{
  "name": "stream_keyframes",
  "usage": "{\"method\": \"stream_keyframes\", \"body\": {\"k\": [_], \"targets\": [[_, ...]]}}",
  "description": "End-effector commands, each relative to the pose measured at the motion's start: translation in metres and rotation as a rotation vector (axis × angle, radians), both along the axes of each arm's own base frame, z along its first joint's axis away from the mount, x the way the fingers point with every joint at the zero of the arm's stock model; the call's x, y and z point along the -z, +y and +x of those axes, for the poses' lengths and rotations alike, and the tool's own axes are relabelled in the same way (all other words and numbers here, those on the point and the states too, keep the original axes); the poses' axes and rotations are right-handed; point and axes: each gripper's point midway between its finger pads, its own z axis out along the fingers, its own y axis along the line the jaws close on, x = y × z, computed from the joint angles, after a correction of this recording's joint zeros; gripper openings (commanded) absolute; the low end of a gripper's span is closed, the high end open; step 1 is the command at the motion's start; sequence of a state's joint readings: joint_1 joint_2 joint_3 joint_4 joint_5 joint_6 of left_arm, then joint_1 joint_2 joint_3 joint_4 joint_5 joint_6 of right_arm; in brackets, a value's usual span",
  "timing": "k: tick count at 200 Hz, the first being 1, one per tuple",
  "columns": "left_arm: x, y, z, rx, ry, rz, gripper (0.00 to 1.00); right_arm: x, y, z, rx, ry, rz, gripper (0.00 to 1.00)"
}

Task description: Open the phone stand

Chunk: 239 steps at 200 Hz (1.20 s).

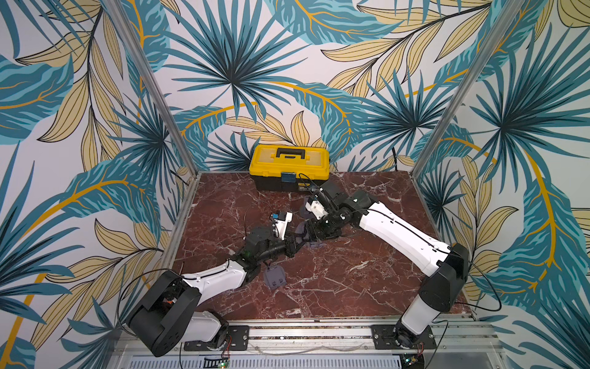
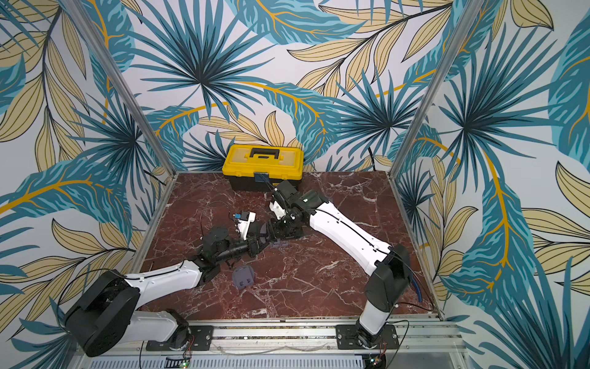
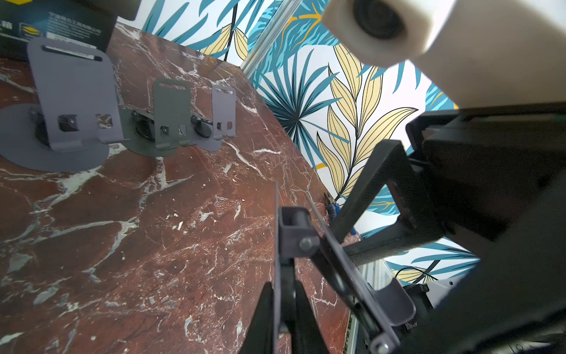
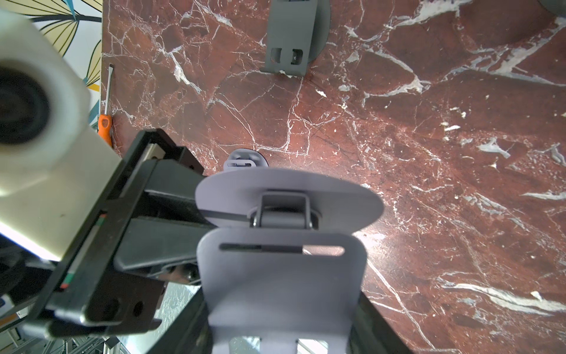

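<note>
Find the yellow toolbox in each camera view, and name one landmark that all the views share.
In both top views: the yellow toolbox stands at the middle of the far edge of the red marble tabletop.
Left wrist: only its black base, with a label, shows behind the nearest upright phone stand.
Right wrist: not in it.
Shared landmark: that tabletop, in all four.

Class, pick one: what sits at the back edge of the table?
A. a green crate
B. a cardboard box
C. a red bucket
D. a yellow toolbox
D: the toolbox, with a yellow lid and a black handle, sits at the back edge of the table, by the wall.
</note>
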State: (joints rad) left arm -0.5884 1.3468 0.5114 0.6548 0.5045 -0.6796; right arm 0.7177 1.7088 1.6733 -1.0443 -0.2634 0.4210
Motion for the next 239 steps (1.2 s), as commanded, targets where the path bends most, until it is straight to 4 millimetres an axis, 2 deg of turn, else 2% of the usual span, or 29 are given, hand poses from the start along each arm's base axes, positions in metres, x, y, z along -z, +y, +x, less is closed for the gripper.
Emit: {"method": "stream_keyframes", "body": {"k": [1, 21, 54, 79, 101, 140, 176, 201, 239], "targets": [[-0.028, -0.002, 0.007, -0.009, -0.059, -0.058, 0.04, 0.009, 0.006, -0.004, -0.012, 0.026, 0.020, 0.47], [-0.029, -0.002, 0.007, -0.012, -0.066, -0.059, 0.00, 0.008, 0.007, 0.000, 0.012, 0.004, 0.042, 0.57], [-0.035, -0.001, 0.006, -0.010, -0.082, -0.065, 0.00, 0.005, 0.006, 0.008, 0.054, -0.035, 0.050, 0.74], [-0.033, 0.000, 0.005, -0.013, -0.077, -0.064, 0.00, -0.005, 0.004, 0.017, 0.091, -0.090, 0.062, 0.79], [-0.032, 0.000, 0.004, -0.013, -0.072, -0.065, 0.00, -0.012, -0.001, 0.024, 0.109, -0.138, 0.054, 0.80], [-0.032, 0.001, 0.005, -0.018, -0.069, -0.066, 0.00, -0.011, -0.011, 0.028, 0.119, -0.156, -0.017, 0.80], [-0.025, 0.000, 0.007, -0.027, -0.044, -0.061, 0.00, -0.018, -0.012, 0.033, 0.114, -0.183, -0.035, 0.79], [-0.022, 0.000, 0.009, -0.030, -0.029, -0.059, 0.00, -0.021, -0.014, 0.038, 0.114, -0.196, -0.058, 0.75], [-0.022, -0.001, 0.009, -0.027, -0.030, -0.060, 0.00, -0.019, -0.010, 0.041, 0.106, -0.180, -0.069, 0.72]]}}
